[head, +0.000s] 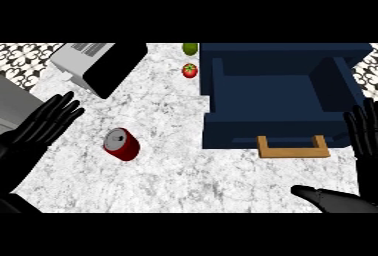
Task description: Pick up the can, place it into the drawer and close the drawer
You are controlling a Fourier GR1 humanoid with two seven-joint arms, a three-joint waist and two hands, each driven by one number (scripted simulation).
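A dark red can [123,144] with a silver top stands upright on the white marble counter [170,170], left of centre. A navy drawer [284,95] stands pulled open at the upper right, its inside bare, with a wooden handle [293,148] on its near front. My left hand [46,121] rests open at the left edge, fingers straight and pointing up, a short way left of the can and not touching it. At the right edge my right hand [363,131] is open too, fingers up beside the drawer's right corner, thumb [325,196] stretched low toward the middle.
A grey toaster-like appliance [100,62] with a black side sits at the upper left. A red tomato [190,70] and a green lime [190,48] lie just left of the drawer's far corner. Patterned tiles [26,60] show beyond the counter.
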